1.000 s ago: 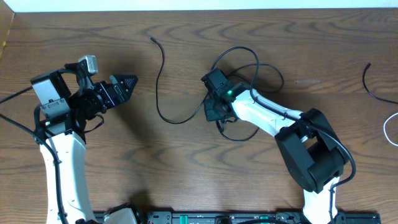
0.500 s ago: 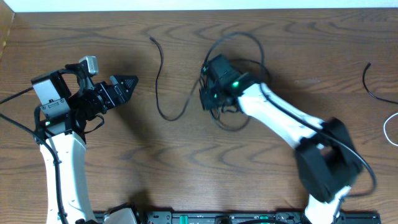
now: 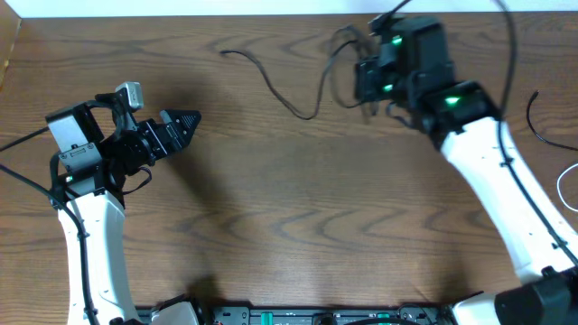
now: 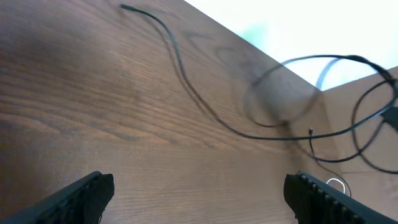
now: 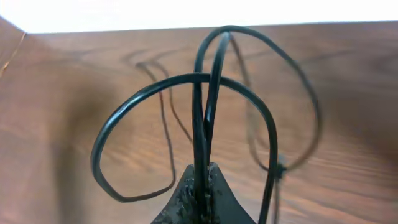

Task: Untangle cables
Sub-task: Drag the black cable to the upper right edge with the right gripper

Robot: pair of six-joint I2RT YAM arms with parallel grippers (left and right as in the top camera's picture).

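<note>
Your right end effector (image 3: 366, 81), upper right of the overhead view, is clenched on the black cable (image 5: 200, 124), lifted off the tabletop (image 3: 298, 217) with its loops not yet separated. Your left end effector (image 3: 185, 120) is released and empty. Most untangling appears left to do.

The brown wooden desk (image 3: 298, 217) has a thin black cable (image 3: 287, 104) lying in a curve at the upper middle. At the right edge lie a second black cable (image 3: 530, 122) and, below it, a white cable (image 3: 564, 185).
</note>
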